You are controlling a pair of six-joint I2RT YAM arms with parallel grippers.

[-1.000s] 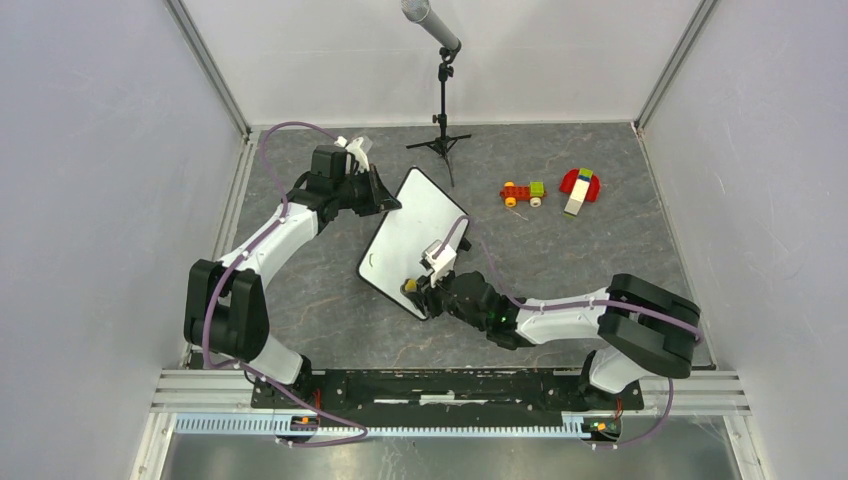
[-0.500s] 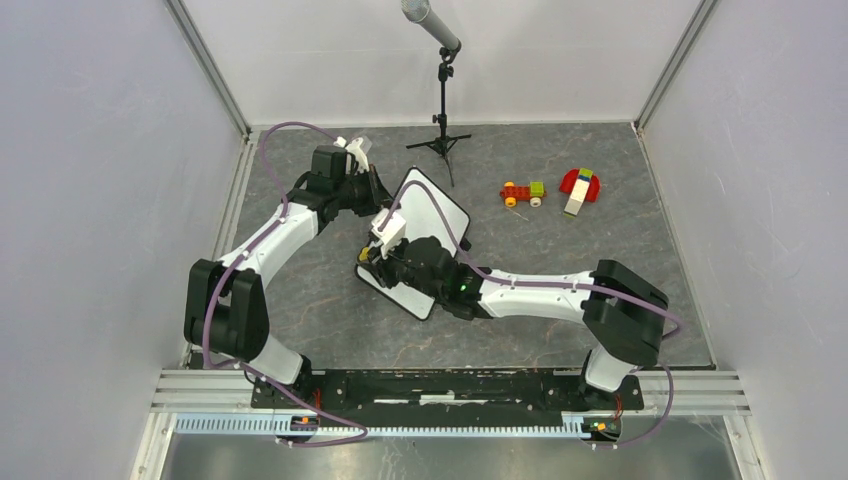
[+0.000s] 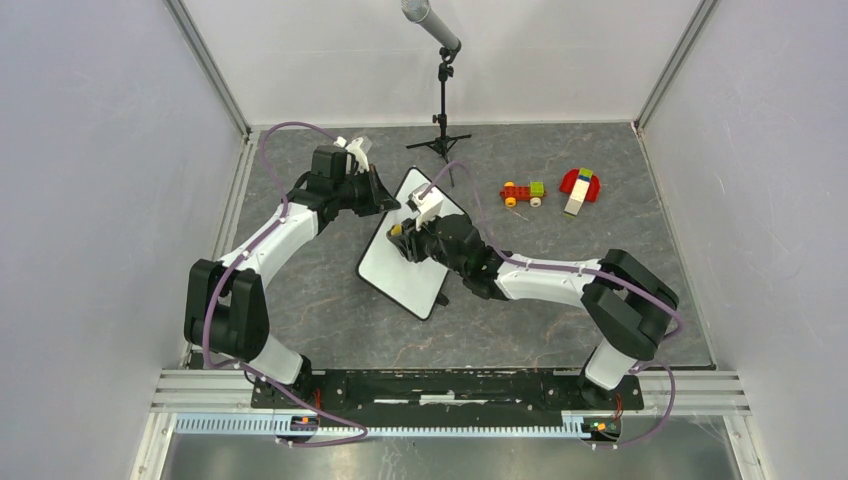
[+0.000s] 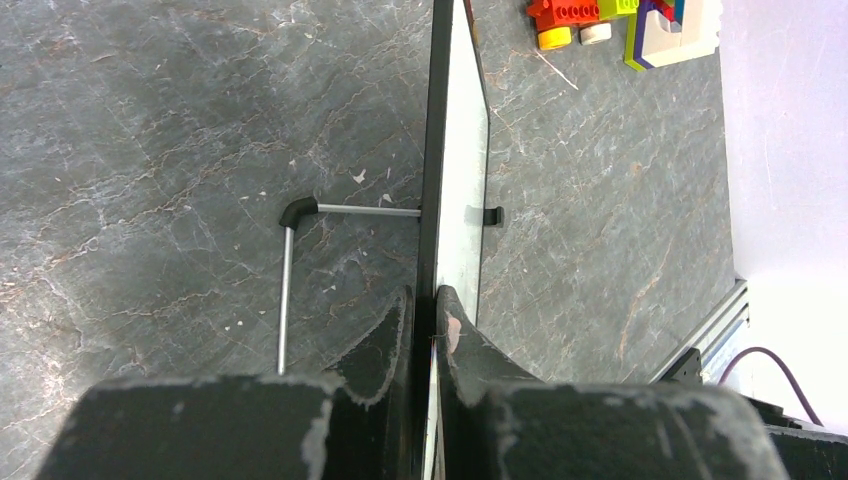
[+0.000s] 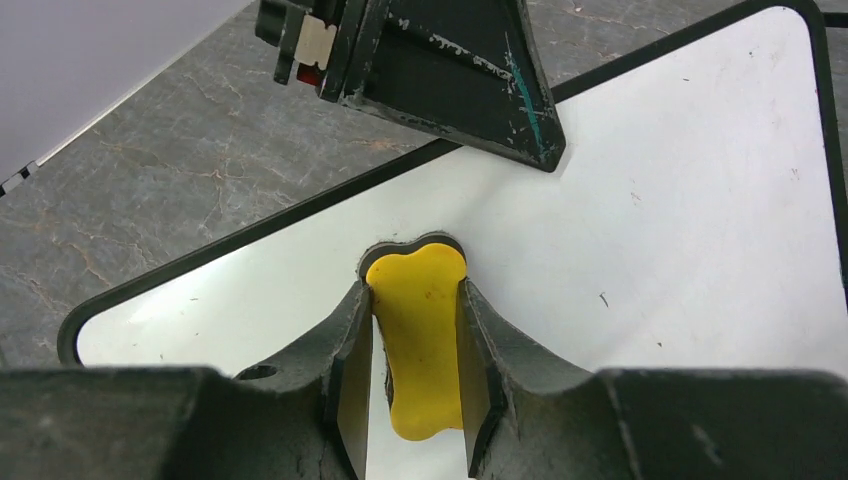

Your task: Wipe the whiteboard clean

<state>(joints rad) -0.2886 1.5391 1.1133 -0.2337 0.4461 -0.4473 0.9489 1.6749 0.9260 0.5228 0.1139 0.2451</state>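
My left fingers [image 4: 385, 340] clamp the frame edge of the whiteboard [image 3: 405, 270], on the desk [image 3: 320, 300] just nearer than the microphone stand [image 3: 441, 100], evidently to steady it, and my right fingers [image 5: 345, 360] pinch a yellow eraser [image 5: 420, 340] against its face for wiping.

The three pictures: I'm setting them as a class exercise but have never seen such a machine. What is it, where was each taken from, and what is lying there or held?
It is two white robot arms bolted at a table's near edge. The wide picture comes from a fixed camera above and behind them; the other two from a camera on each wrist. The left tool is shut on the edge of the flat white black-framed whiteboard. The right tool holds a yellow peanut-shaped eraser against the board's face. On the grey marbled table also stand a black microphone stand, a small red brick toy car and a red-and-white brick toy.
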